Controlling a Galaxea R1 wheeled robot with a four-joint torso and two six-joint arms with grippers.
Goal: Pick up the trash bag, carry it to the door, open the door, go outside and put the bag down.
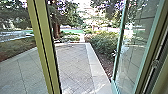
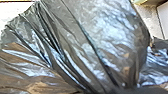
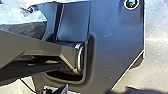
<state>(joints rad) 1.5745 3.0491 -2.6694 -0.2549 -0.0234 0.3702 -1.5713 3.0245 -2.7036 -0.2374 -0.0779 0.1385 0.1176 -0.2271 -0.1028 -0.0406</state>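
The shiny dark grey plastic trash bag (image 2: 82,45) is right in front of your left wrist camera, its film drawn into long, narrow pleats on one part and puffed out rounder on another. You cannot tell from here whether the left gripper is clamped on it, nor what bears its weight. You cannot tell how the right gripper stands either; beside the robot's own body, your right wrist camera looks onto pale, sunlit ground (image 3: 156,50).

Ahead of you in the head view, a glass door with a pale green frame (image 1: 119,42) stands open on the right, and a yellow-green post (image 1: 41,37) rises on the left. Between them lies grey paving (image 1: 72,60) with diagonal joints, its right edge lined by a pale stone border (image 1: 96,67). Leafy green shrubs (image 1: 103,43) grow beyond that border, and a brown tree trunk (image 1: 57,30) stands near the paving's far edge.
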